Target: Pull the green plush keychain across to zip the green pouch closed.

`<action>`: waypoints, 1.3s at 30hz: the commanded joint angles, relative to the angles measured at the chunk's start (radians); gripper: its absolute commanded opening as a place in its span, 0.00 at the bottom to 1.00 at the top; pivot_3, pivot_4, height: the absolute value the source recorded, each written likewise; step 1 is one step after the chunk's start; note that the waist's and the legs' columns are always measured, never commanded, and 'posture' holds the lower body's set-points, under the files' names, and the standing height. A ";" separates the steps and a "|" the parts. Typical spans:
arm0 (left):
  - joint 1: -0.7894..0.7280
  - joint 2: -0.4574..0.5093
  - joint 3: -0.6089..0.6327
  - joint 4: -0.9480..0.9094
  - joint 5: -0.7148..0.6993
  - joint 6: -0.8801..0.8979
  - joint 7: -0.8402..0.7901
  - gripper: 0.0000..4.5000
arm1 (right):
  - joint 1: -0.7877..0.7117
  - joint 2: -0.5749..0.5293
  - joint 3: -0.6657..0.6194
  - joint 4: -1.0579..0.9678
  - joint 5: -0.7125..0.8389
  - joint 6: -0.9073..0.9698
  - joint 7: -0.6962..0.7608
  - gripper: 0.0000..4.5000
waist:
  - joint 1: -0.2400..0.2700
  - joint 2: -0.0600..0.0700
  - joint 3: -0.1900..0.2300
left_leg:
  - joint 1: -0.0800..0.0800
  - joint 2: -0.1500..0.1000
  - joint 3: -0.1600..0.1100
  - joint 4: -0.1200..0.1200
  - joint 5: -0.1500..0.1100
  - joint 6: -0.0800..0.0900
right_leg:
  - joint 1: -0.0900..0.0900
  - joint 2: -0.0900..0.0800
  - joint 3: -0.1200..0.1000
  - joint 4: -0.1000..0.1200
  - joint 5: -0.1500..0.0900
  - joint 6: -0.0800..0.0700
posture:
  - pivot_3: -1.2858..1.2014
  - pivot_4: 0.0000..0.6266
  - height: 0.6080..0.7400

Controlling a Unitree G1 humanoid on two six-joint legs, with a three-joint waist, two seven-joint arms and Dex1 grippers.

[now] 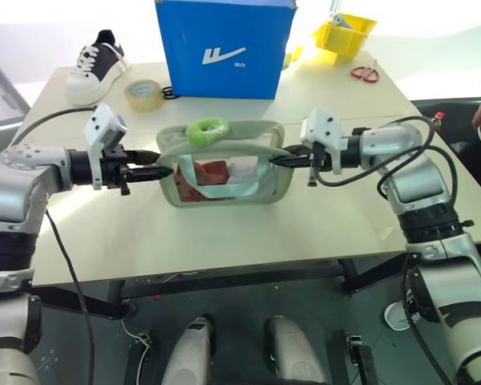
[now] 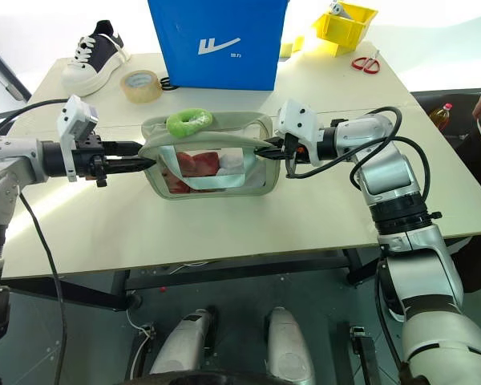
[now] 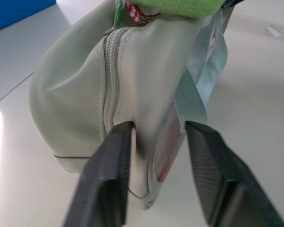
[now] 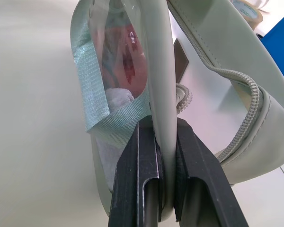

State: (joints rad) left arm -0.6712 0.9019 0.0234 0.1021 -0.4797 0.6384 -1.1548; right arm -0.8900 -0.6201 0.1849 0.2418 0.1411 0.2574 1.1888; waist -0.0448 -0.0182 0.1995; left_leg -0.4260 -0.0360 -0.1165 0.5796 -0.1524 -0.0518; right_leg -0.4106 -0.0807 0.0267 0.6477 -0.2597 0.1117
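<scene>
The pouch (image 1: 224,172) sits mid-table (image 1: 248,241), keychain (image 1: 208,130) on top. Left gripper (image 1: 165,170) at its 9 o'clock, right gripper (image 1: 276,160) at 3. Box (image 1: 223,48) at 12; tape (image 1: 143,94) and shoe (image 1: 96,66) at 10; scissors (image 1: 365,73) at 2.

Seeing blue box (image 1: 224,48) standing at far side of table (image 1: 345,216), carrying white swoosh-like logo on its front face. Tiny white characters sitting just beside logo, too small for me to read. Not making out any other text, number or sign on anything else in view.
</scene>
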 commanded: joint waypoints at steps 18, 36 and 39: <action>0.016 0.015 0.015 0.049 0.073 -0.129 -0.040 0.00 | -0.191 0.153 -0.050 -0.133 0.140 0.169 -0.064 0.57 | -0.006 0.000 0.000 | 0.001 0.001 -0.001 -0.002 0.000 0.000 | 0.000 0.001 0.000 0.001 0.000 0.000 | 0.52 0.24 1.00; 0.012 0.010 0.012 0.007 0.070 -0.095 -0.040 0.00 | -0.275 0.353 0.095 0.213 -0.070 -0.184 -0.111 0.57 | -0.003 0.000 0.000 | 0.001 0.000 0.000 -0.001 0.000 0.000 | -0.001 0.001 0.000 0.001 0.000 0.000 | 0.52 0.24 1.00; 0.016 0.010 0.015 -0.002 0.068 -0.088 -0.034 0.00 | -0.279 0.349 0.083 0.214 -0.073 -0.176 -0.110 0.37 | -0.003 0.000 0.000 | 0.001 0.000 0.000 -0.001 0.000 0.000 | -0.001 0.001 0.000 0.001 0.000 0.000 | 0.52 0.24 1.00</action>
State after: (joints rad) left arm -0.6621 0.9020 0.0243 0.1224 -0.4139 0.5420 -1.1920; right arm -1.1438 -0.2654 0.2884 0.4791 0.0623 0.0880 1.0770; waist -0.0478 -0.0181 0.1992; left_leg -0.4254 -0.0358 -0.1169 0.5785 -0.1524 -0.0518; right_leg -0.4111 -0.0801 0.0266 0.6490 -0.2595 0.1117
